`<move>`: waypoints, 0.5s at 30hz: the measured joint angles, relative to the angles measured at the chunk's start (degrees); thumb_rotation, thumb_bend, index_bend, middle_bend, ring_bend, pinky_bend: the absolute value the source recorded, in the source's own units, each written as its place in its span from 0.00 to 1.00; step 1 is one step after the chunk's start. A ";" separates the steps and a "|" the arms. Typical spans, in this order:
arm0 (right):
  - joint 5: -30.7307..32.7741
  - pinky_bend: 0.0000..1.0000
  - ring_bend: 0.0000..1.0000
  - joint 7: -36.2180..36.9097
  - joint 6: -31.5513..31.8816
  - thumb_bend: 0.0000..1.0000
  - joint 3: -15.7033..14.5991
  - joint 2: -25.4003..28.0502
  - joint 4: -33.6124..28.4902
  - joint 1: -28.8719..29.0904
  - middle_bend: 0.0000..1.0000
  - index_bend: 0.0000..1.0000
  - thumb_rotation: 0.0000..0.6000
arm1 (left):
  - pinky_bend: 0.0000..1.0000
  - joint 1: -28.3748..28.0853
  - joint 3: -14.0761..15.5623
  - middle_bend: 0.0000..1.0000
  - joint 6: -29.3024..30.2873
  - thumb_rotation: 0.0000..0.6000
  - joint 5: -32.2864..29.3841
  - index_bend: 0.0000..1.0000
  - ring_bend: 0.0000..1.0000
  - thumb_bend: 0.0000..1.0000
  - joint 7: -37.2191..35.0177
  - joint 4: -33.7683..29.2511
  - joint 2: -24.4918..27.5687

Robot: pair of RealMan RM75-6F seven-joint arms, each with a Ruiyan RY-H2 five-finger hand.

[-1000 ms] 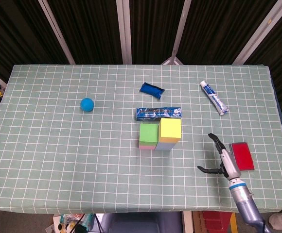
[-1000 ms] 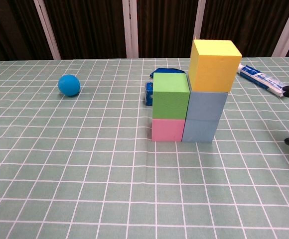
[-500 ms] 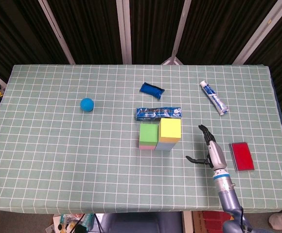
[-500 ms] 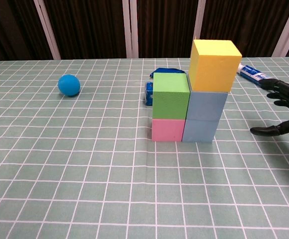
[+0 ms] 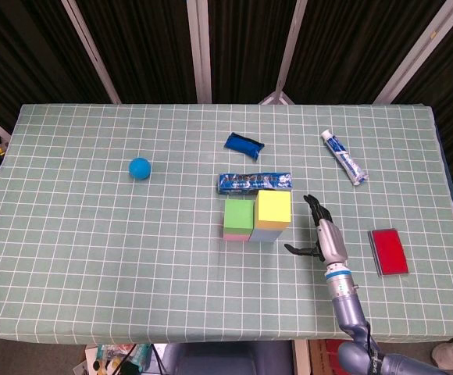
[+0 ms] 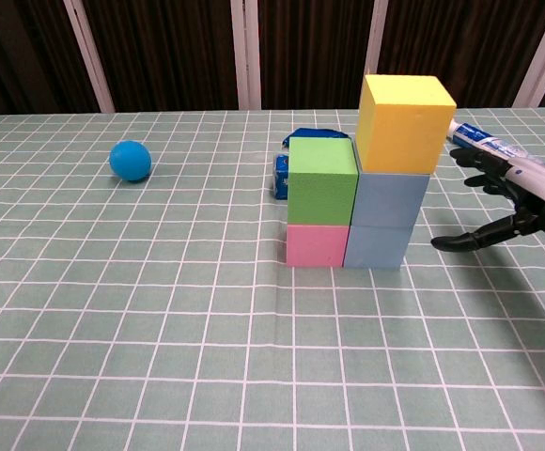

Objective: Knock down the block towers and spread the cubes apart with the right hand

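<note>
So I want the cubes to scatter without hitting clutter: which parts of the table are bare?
Bare cloth lies left of the towers, below the blue ball, and along the near edge. Behind the towers it is crowded: snack bar, blue packet. To the right are the right hand, red card and toothpaste.

Matt foam-like yellow cube (image 6: 404,109), green cube (image 6: 321,181), pink cube (image 6: 316,243), grey-blue cubes (image 6: 385,221). Green checked tablecloth (image 5: 94,234), woven. Glossy blue ball (image 6: 130,161). Shiny plastic white toothpaste tube (image 5: 344,156). Black-fingered, grey-metal right hand (image 5: 319,231).
</note>
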 measured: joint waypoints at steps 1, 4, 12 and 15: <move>0.48 0.00 0.11 -0.86 -0.08 0.09 0.08 -0.29 -0.22 0.21 0.04 0.00 1.00 | 0.00 -0.02 -0.02 0.00 -0.04 1.00 -0.04 0.10 0.00 0.25 -0.03 -0.01 0.01; 2.18 0.00 0.12 -3.84 -0.28 0.09 0.40 -1.39 -0.86 0.97 0.04 0.00 1.00 | 0.00 -0.07 -0.06 0.00 -0.17 1.00 -0.13 0.10 0.00 0.25 -0.32 0.02 0.14; 6.13 0.00 0.17 -8.37 -0.17 0.09 2.07 -5.13 -0.94 3.03 0.08 0.00 1.00 | 0.00 -0.06 -0.30 0.00 -0.22 1.00 -0.50 0.10 0.00 0.25 -2.02 0.27 0.64; 6.30 0.00 0.19 -8.44 -0.27 0.09 2.42 -5.67 -0.33 3.52 0.12 0.00 1.00 | 0.00 -0.18 -0.33 0.00 -0.60 1.00 -0.63 0.10 0.00 0.26 -2.40 0.37 0.78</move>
